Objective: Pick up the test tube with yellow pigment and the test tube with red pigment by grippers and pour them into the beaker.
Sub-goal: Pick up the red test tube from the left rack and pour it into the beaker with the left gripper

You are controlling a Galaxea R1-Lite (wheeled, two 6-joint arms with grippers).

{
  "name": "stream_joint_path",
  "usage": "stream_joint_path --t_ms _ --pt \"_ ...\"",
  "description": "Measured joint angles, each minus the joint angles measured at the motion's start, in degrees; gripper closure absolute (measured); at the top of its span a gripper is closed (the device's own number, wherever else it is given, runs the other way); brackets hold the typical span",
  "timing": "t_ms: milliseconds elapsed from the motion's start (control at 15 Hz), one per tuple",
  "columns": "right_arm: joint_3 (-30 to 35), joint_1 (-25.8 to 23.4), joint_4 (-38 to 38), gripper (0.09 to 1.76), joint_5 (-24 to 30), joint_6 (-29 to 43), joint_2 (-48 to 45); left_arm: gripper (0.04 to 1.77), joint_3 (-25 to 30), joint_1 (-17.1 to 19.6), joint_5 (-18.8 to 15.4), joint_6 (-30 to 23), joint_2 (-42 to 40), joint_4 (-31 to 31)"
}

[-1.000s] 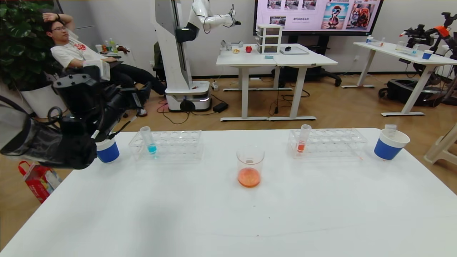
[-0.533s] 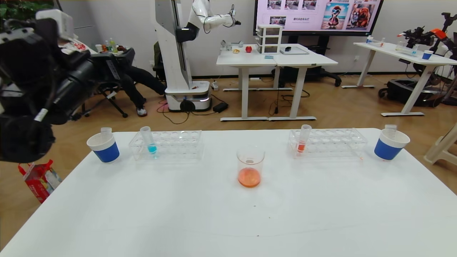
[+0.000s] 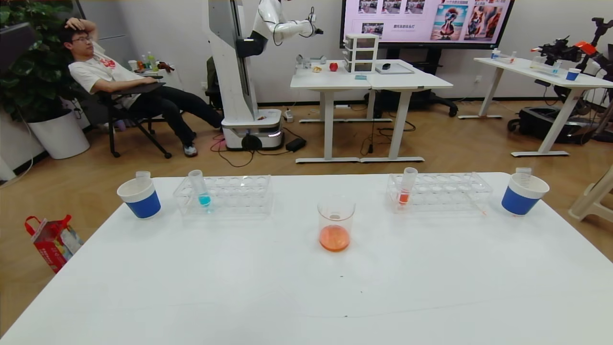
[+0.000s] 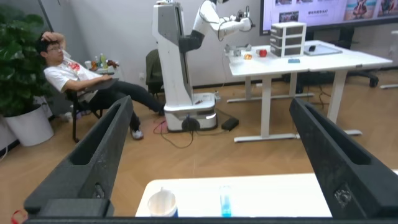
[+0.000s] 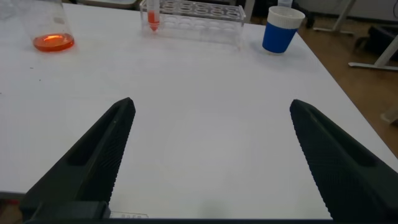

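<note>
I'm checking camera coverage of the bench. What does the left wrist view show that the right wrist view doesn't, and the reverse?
Only the left wrist view: the left blue cup, the blue-liquid tube, and the open left gripper raised, facing the room. Only the right wrist view: the beaker holding orange liquid, the test tube with red pigment in its rack, the right blue cup, and the open right gripper. Both show the white table.

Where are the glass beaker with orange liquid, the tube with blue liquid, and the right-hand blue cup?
beaker [image 3: 335, 225], head view, glass wall above the liquid.
blue-liquid tube [image 3: 199, 189], head view, mid-tube.
right blue cup [image 3: 519, 201], head view, blue side.
</note>
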Motion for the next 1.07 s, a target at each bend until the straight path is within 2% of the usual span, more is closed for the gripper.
stream_joint_path --t_ms 200,400,667,800,933,1067 --pt "0.0 0.0 0.0 0.11 0.0 0.0 0.0 0.06 2.4 0.5 0.1 0.7 -16.7 17.3" --pt "0.0 0.0 0.0 0.11 0.0 0.0 0.0 0.06 4.8 2.6 0.1 0.3 -30.4 27.0" --pt "0.0 0.0 0.0 0.11 0.0 0.0 0.0 0.06 11.7 4.0 -0.3 -0.3 -44.0 28.6" --pt "0.0 0.0 0.0 0.11 0.0 0.0 0.0 0.06 16.7 4.2 -1.3 -0.2 -49.9 27.2" --pt "0.0 0.0 0.0 0.11 0.0 0.0 0.0 0.06 23.2 4.3 -4.3 -0.2 -54.3 22.1" --pt "0.0 0.0 0.0 0.11 0.0 0.0 0.0 0.06 31.0 4.4 -5.5 -0.5 -57.0 14.9"
